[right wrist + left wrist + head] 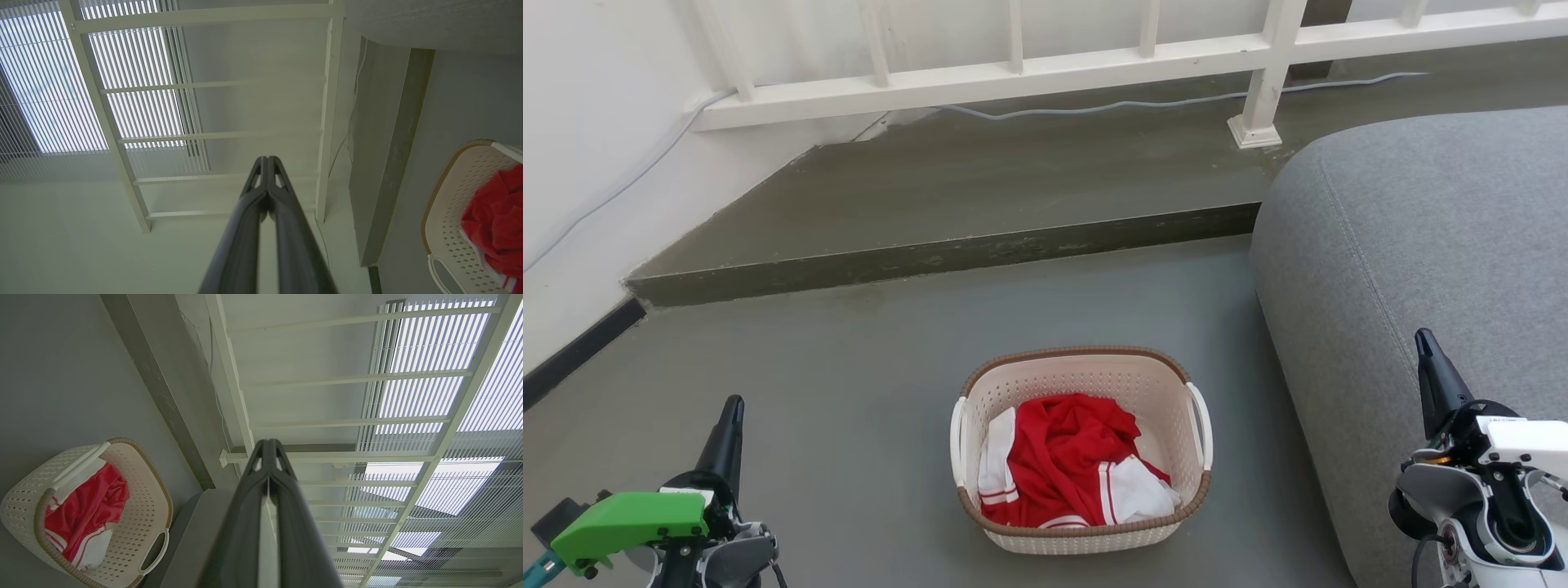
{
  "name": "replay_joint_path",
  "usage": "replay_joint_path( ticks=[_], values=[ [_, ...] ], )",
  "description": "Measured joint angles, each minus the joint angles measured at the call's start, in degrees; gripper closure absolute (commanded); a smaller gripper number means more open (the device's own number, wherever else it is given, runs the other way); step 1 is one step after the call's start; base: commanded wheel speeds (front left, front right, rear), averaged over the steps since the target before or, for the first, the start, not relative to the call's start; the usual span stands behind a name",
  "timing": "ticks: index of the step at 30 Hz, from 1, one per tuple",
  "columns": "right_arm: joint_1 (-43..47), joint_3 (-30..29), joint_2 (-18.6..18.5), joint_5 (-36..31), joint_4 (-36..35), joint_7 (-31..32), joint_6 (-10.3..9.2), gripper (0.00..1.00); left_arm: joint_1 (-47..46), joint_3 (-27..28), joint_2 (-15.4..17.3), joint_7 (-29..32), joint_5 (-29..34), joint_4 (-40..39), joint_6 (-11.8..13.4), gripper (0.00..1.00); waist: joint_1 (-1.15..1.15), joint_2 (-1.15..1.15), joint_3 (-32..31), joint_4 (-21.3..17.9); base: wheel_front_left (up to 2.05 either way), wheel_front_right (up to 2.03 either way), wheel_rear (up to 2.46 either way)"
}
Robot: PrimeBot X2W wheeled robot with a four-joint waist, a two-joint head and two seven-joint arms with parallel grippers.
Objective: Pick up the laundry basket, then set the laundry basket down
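Observation:
The laundry basket (pixel 1160 384) rests on the grey floor, cream-white and perforated with a brown rim and white loop handles on its two sides. Red and white clothing (pixel 1066 461) is bunched inside it. The basket (pixel 143 514) sits at the lower left of the left wrist view and the basket (pixel 453 220) at the lower right edge of the right wrist view. My left gripper (pixel 734 406) hovers well left of the basket, shut and holding nothing. My right gripper (pixel 1423 339) is over the grey cushion, well right of the basket, also shut and holding nothing.
A large grey cushion (pixel 1421 245) fills the right side, close to the basket's right handle. Behind the basket runs a raised concrete step (pixel 947 253), then a white railing (pixel 1013 77) with a cable (pixel 1111 104) along its foot. A white wall (pixel 588 163) stands at the left.

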Motion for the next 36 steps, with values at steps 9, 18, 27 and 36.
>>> replay_joint_path(
  ticks=[9, 18, 27, 36],
  values=[
    [-0.04, -0.02, 0.01, 0.00, -0.01, 0.00, 0.08, 1.00, 0.00, 0.02, 0.00, 0.01, 0.00, -0.01, 0.00, 1.00, 0.00, 0.00, 0.00, 0.00, 0.00, 0.00, 0.00],
    [-0.06, -0.07, 0.02, 0.00, -0.03, 0.00, 0.09, 1.00, 0.00, 0.03, -0.01, 0.01, 0.00, -0.01, 0.00, 1.00, 0.00, 0.00, 0.01, 0.00, 0.00, 0.00, 0.00],
    [-0.07, -0.09, 0.03, 0.00, -0.04, 0.00, 0.09, 1.00, 0.00, 0.05, -0.01, 0.01, 0.00, -0.02, 0.00, 1.00, 0.00, 0.00, 0.01, 0.00, 0.00, 0.00, 0.00],
    [-0.07, -0.12, 0.03, 0.00, -0.07, 0.01, 0.09, 1.00, 0.00, 0.07, -0.02, 0.01, 0.00, -0.02, 0.00, 1.00, 0.00, 0.00, 0.01, 0.00, 0.00, 0.00, 0.00]
  ],
)
